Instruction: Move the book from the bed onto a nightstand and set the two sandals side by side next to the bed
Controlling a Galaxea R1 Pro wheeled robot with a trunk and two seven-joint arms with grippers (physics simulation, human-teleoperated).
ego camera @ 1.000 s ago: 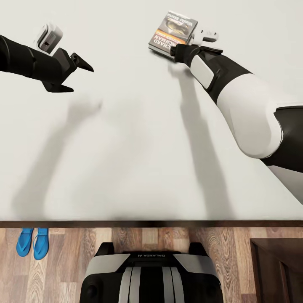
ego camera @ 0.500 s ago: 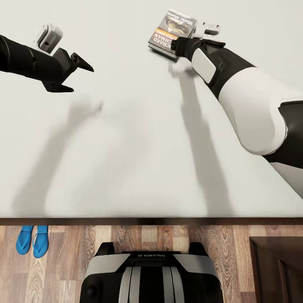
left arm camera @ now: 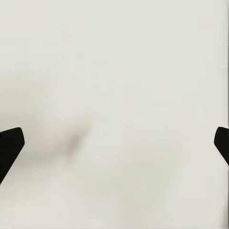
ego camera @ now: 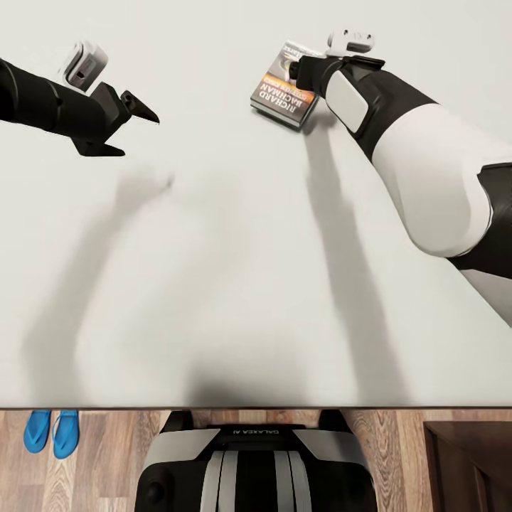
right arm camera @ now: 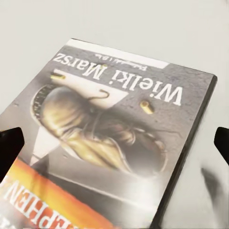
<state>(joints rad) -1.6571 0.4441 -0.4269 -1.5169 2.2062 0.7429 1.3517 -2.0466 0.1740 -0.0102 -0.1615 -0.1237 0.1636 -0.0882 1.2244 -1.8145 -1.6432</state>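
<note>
The book, dark grey with an orange band and white lettering, lies flat on the bed just right of centre on the far part of its white top. My right gripper hovers over the book's far end, mostly hidden behind its own wrist. In the right wrist view this gripper is open, its black fingertips spread wide on either side of the cover. My left gripper hangs open above bare mattress at the far left. The two blue sandals lie side by side on the floor next to the bed.
The bed's dark wooden frame edge runs across in front of my base. A dark brown nightstand stands on the wooden floor at the near right.
The whole view has shifted, so the bed edge sits lower in the picture. My right gripper has reached farther over the book and now covers its far end. The left gripper holds its pose.
</note>
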